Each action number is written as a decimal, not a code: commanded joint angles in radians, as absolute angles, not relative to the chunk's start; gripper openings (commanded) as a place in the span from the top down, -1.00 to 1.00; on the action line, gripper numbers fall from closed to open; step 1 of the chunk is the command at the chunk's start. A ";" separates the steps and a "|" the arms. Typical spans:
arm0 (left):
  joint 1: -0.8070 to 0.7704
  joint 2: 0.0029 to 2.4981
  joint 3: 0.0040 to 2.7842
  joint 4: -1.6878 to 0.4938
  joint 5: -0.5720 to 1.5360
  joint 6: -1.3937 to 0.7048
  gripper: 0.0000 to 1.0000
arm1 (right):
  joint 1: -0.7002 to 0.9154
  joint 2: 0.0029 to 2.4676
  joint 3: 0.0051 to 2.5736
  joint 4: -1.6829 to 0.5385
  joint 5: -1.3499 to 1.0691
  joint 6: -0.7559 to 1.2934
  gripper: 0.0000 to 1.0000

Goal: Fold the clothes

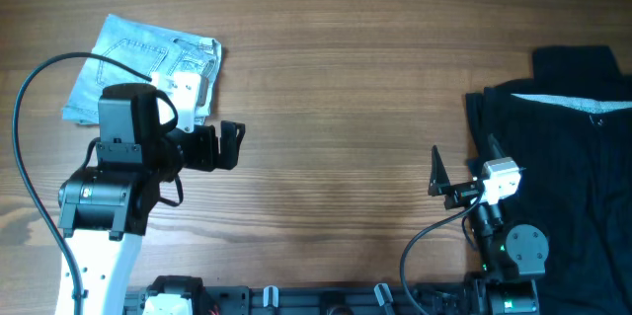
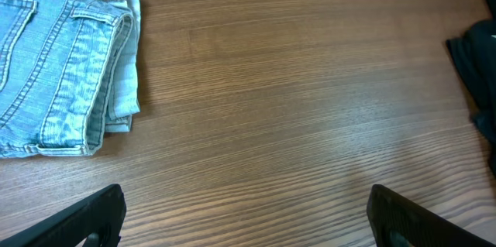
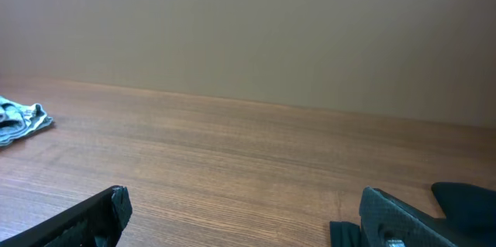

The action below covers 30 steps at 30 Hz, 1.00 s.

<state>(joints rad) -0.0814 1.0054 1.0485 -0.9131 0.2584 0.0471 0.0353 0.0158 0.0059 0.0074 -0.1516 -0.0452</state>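
The light blue denim shorts (image 1: 138,63) lie folded into a compact bundle at the far left of the table, partly hidden under my left arm. In the left wrist view the shorts (image 2: 62,69) fill the upper left, folded edges stacked. A small corner of them shows in the right wrist view (image 3: 19,121). My left gripper (image 1: 229,144) is open and empty, just right of the shorts, over bare wood (image 2: 246,216). My right gripper (image 1: 435,172) is open and empty, left of the black garments (image 3: 240,220).
A pile of black garments (image 1: 563,167) covers the right side of the table and shows at the right edge of the left wrist view (image 2: 477,61) and low right in the right wrist view (image 3: 465,200). The wooden table (image 1: 336,108) spans between.
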 commanded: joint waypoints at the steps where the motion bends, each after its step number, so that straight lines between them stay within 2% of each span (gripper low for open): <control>1: -0.086 1.008 1.050 -0.910 0.253 0.048 -1.00 | 0.028 0.021 0.006 0.010 -0.134 -0.026 -0.99; 3: -0.086 1.001 1.050 -0.910 0.222 0.048 -0.98 | 0.028 0.021 0.006 0.010 -0.134 -0.026 -0.99; 6: -0.087 0.960 1.049 -0.910 0.043 0.048 -1.00 | 0.028 0.021 0.006 0.010 -0.134 -0.026 -1.00; 14: -0.088 0.770 1.008 -0.898 0.032 0.048 -1.00 | 0.028 0.021 0.006 0.010 -0.134 -0.026 -0.99; 21: -0.086 0.516 0.685 -0.473 0.040 -0.029 -1.00 | 0.028 0.021 0.006 0.010 -0.134 -0.026 -0.99; 30: 0.028 0.140 0.306 -0.301 0.040 -0.124 -1.00 | 0.028 0.021 0.006 0.010 -0.134 -0.026 -0.99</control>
